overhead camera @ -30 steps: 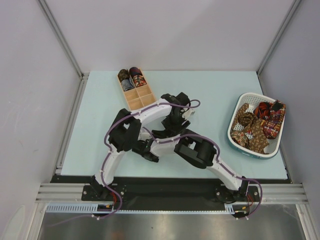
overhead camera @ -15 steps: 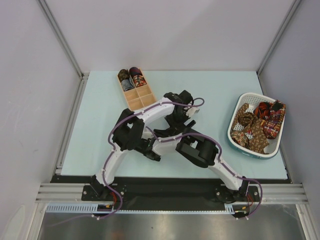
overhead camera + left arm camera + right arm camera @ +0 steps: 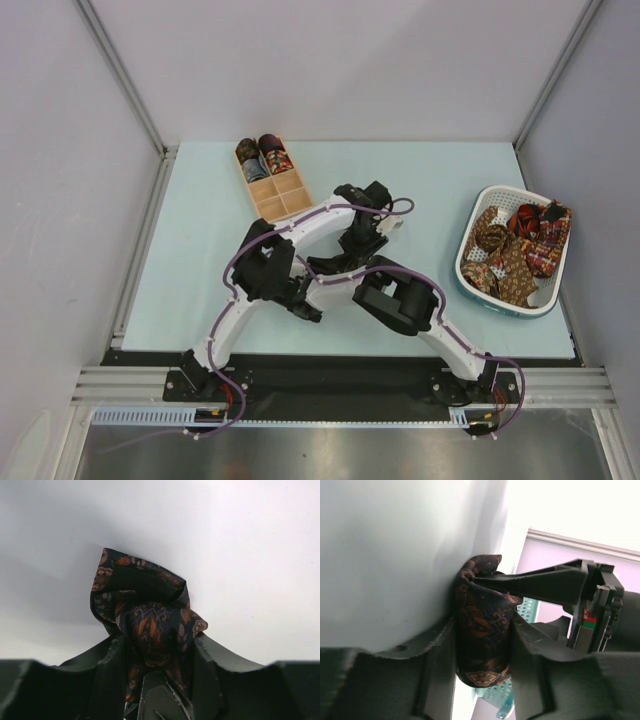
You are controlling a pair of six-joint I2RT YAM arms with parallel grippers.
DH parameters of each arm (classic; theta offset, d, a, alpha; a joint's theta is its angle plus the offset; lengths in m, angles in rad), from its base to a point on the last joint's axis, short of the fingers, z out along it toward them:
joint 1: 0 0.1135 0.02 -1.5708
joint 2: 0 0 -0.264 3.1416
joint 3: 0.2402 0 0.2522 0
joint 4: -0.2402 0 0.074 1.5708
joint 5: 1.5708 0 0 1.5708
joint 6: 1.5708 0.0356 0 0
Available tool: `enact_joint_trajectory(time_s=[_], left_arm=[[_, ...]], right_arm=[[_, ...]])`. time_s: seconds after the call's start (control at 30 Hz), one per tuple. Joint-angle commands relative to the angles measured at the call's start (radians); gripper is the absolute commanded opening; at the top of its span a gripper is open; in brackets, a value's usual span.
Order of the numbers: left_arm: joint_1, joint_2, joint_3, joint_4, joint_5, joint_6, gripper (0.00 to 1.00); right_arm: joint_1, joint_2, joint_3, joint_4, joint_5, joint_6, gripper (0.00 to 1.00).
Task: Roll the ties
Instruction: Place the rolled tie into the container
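Together, left gripper [image 3: 159, 645] and right gripper [image 3: 484, 640] pinch one dark tie roll [image 3: 140, 585], jaws half-closed, so it cannot uncoil; wooden box [image 3: 272, 207] sits at eleven o'clock

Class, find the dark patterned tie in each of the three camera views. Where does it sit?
Left wrist: dark tie at centre, bunched in the left pincer.
Right wrist: centre-left, in the right pincer.
Top: hidden under the arms at mid-table.
Shared landmark: the left pincer, reaching in from the right in the right wrist view.
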Motion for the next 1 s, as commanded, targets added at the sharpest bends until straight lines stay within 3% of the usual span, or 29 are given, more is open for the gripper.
enact_joint_trajectory(time_s=[0.0, 0.13, 0.37, 0.5, 0.67, 0.73, 0.9, 0.97], left_arm=[[-0.004, 0.040, 0.015, -0.069, -0.018, -0.004, 0.42], [-0.012, 0.005, -0.020, -0.101, -0.035, -0.032, 0.40], [-0.029, -0.026, -0.004, -0.190, -0.082, -0.056, 0.39], [-0.035, -0.061, 0.007, -0.215, -0.102, -0.068, 0.40], [-0.037, -0.096, 0.006, -0.212, -0.122, -0.076, 0.42], [-0.037, -0.115, 0.006, -0.203, -0.124, -0.078, 0.49], [-0.029, -0.155, 0.024, -0.140, -0.119, -0.088, 0.79], [-0.018, -0.184, 0.032, -0.103, -0.111, -0.096, 0.83]], right_arm=[[0.000, 0.002, -0.031, 0.004, -0.157, 0.035, 0.49], [-0.017, 0.005, -0.032, -0.016, -0.183, 0.032, 0.58], [-0.036, 0.004, -0.011, -0.074, -0.280, 0.053, 0.56], [-0.043, 0.016, 0.017, -0.135, -0.306, 0.088, 0.39], [-0.043, -0.015, 0.018, -0.131, -0.308, 0.124, 0.30], [-0.042, -0.027, 0.018, -0.123, -0.314, 0.143, 0.28], [-0.049, -0.103, -0.008, -0.070, -0.399, 0.162, 0.27], [-0.054, -0.122, -0.021, -0.056, -0.426, 0.170, 0.27]])
